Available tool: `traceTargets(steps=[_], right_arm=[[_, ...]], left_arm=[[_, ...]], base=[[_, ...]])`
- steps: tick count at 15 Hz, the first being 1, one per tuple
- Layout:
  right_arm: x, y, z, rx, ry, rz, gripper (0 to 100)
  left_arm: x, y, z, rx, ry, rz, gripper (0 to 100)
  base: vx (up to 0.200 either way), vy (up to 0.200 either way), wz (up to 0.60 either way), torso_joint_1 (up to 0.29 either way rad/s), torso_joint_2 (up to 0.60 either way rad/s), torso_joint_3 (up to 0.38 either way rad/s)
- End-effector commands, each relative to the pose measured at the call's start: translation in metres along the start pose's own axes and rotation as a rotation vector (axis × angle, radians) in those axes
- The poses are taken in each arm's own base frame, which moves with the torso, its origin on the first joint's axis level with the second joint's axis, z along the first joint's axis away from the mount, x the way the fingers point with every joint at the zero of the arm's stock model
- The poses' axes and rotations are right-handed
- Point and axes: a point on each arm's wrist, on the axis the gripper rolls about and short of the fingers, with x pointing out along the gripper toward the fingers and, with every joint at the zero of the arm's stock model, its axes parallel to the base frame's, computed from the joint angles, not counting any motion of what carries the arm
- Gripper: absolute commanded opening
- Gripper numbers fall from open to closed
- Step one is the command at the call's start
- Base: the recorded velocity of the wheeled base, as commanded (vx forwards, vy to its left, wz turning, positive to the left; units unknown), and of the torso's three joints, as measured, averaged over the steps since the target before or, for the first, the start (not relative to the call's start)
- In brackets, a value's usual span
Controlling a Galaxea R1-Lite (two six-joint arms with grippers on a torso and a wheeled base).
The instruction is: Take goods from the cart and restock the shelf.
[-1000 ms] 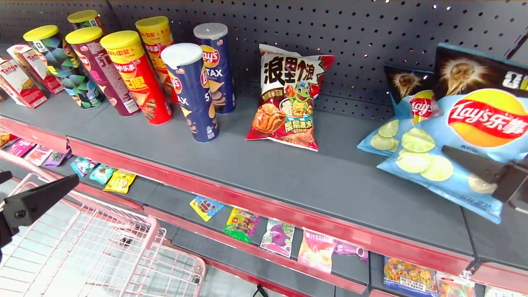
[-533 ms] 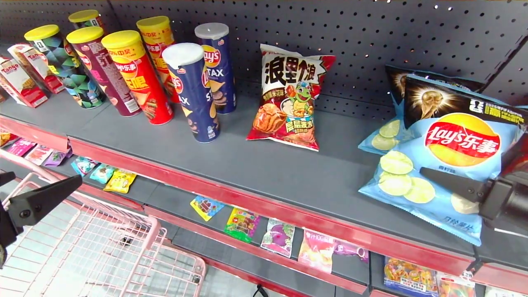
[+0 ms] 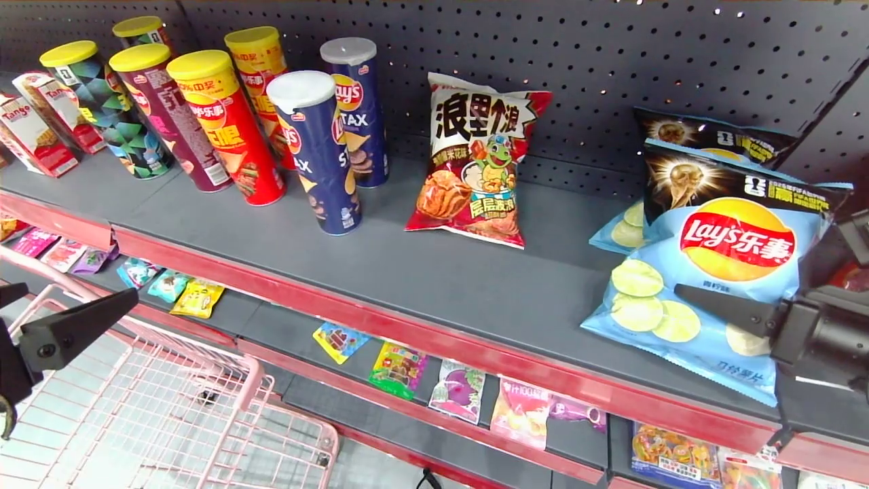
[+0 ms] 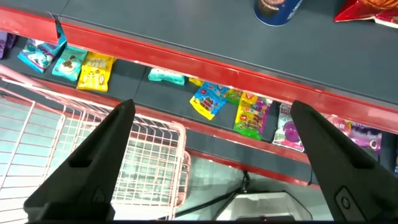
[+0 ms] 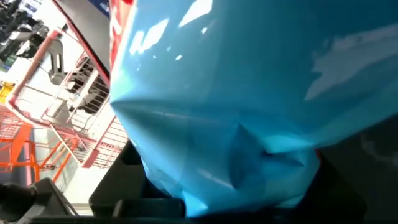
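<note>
A light blue chip bag (image 3: pixel 713 272) stands tilted at the right end of the grey shelf (image 3: pixel 475 285), its lower edge near the red front rail. My right gripper (image 3: pixel 706 299) is shut on it, one dark finger lying across its front. In the right wrist view the bag (image 5: pixel 249 93) is pressed close to the camera. A second bag of the same kind (image 3: pixel 713 132) leans on the pegboard behind it. My left gripper (image 3: pixel 68 326) hangs open and holds nothing above the pink cart (image 3: pixel 170 407). The left wrist view has its fingers (image 4: pixel 93 162) spread wide over the cart rim (image 4: pixel 155 162).
Several tall chip cans (image 3: pixel 312 149) stand at the shelf's left half, with snack boxes (image 3: pixel 34 129) at the far left. A red snack bag (image 3: pixel 475 163) leans mid-shelf. Bare board lies between it and the blue bags. Small candy packets (image 3: pixel 461 390) line the lower shelf.
My right gripper has carried the blue bag left and down toward the shelf's front, standing it more upright. The left gripper has barely shifted.
</note>
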Motion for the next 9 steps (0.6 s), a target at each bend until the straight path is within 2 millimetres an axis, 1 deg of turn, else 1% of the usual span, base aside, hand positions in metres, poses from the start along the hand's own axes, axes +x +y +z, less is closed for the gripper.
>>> traceTargets(steps=[1,5,9], right_arm=[[0.0042,-0.0044,-0.0024,-0.015,0.013,-0.017,0],[0.0024,-0.0019,0.0006,-0.057,0.001,-0.005,0],[0.0058,-0.0087,0.0023,-0.046,0.01,0.008,0]], left_arm=[[0.0008,-0.0003,0.0003,0.001,0.002,0.0,100],[0.0014,-0.0004,-0.0002,0.002,0.005,0.0,100],[0.0021,-0.0007,-0.0003,0.003,0.008,0.001,100]], base=[[0.0,0.0,0.0,0.0,0.0,0.0],[0.0,0.0,0.0,0.0,0.0,0.0],[0.0,0.0,0.0,0.0,0.0,0.0]])
